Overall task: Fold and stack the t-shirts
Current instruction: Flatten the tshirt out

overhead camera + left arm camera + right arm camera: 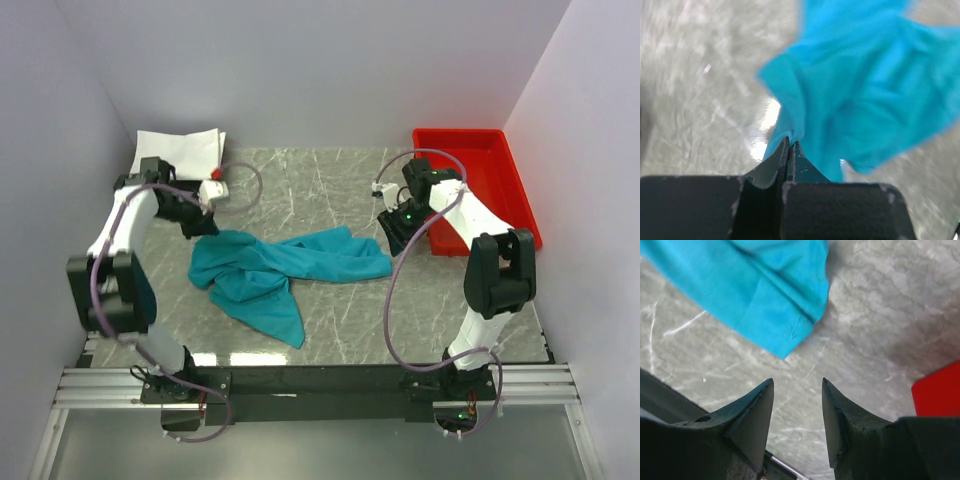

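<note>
Closest to the lens in the left wrist view, the left gripper point(790, 146) has its two dark fingers pressed together, with a fold of the crumpled teal-blue t-shirt point(865, 90) of soft cloth pinched between their tips. The rest of the cloth spreads, blurred, toward the upper right of that frame. Seen from above, the teal-blue t-shirt point(270, 272) lies bunched and unfolded on the middle of the grey marbled bench point(330, 185). One long strip reaches toward the right of the frame and a pointed flap trails toward the lower centre, while the left gripper grips it at its upper-left corner. The right gripper point(392, 226) stands just beside the shirt's right-hand end. Its own view shows the jaws parted with nothing between them, only bare bench beneath, and the shirt's hemmed corner lies just beyond the fingertips without touching them. Farther out, a flat white folded cloth point(180, 150) sits in the upper left corner by the back wall; whether it is a shirt cannot be told. A red rectangular plastic tray point(480, 160) occupies the upper right, partly behind the right arm.
</note>
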`<action>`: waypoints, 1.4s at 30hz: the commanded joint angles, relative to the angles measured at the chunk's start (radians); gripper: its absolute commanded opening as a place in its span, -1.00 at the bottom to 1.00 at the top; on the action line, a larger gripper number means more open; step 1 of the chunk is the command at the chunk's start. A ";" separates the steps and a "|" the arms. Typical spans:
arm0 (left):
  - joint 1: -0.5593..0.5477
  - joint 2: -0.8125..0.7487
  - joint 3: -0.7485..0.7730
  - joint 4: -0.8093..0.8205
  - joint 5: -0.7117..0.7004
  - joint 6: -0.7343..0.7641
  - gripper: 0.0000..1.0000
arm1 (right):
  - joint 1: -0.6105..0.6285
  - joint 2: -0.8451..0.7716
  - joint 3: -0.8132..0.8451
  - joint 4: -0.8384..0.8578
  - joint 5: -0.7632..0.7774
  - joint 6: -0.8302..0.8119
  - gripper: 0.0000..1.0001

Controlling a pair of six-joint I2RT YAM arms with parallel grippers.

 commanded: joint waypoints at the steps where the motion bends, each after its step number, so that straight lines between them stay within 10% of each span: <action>1: -0.059 -0.288 -0.107 -0.158 0.064 0.272 -0.99 | -0.013 -0.048 -0.007 -0.043 -0.059 -0.083 0.00; 5: -0.102 -0.579 -0.295 -0.344 0.011 0.589 -0.99 | -0.043 -0.029 0.007 -0.062 -0.077 -0.128 -0.03; 15: -0.159 -1.231 -0.687 -0.345 -0.038 0.846 -0.99 | -0.030 0.044 0.042 -0.091 -0.085 -0.264 0.00; 34: -0.159 -1.198 -0.734 -0.278 -0.065 0.802 -0.99 | 0.068 0.119 0.032 -0.008 -0.041 -0.356 0.09; 42: -0.159 -1.179 -0.725 -0.272 -0.068 0.791 -0.99 | 0.090 0.150 0.021 -0.016 -0.047 -0.372 -0.21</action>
